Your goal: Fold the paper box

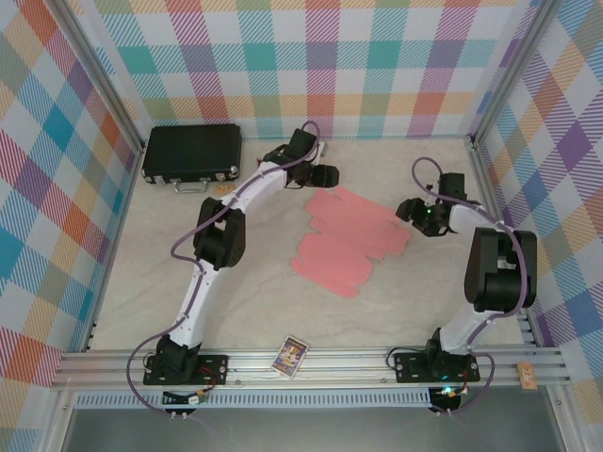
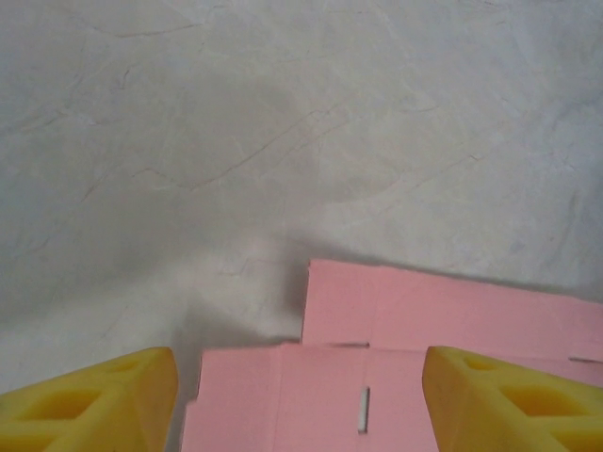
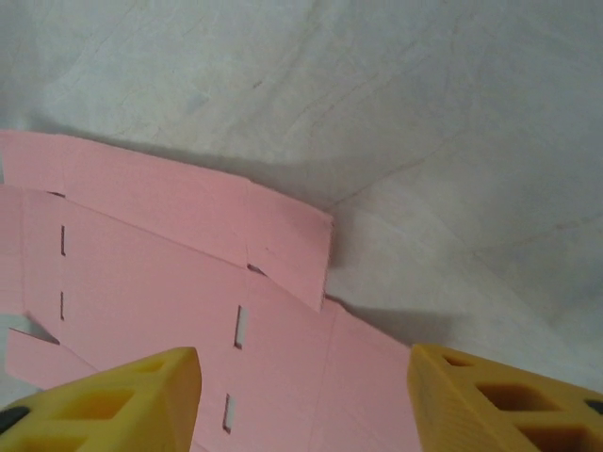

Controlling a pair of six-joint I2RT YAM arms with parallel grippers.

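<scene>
The paper box (image 1: 349, 235) is a flat pink cut-out sheet with flaps and slots, lying unfolded on the white cloth in the middle of the table. My left gripper (image 1: 325, 175) hovers at the sheet's far left corner. In the left wrist view its yellow fingers (image 2: 113, 400) stand apart, open (image 2: 300, 395), over a pink flap (image 2: 415, 311). My right gripper (image 1: 410, 209) is at the sheet's right edge. Its jaws are also open (image 3: 303, 395), straddling the slotted pink panel (image 3: 141, 254), whose end flap curls up slightly.
A black hard case (image 1: 191, 153) with metal latches lies at the back left. A small picture card (image 1: 291, 356) rests on the front rail between the arm bases. Metal frame posts and checked walls enclose the table.
</scene>
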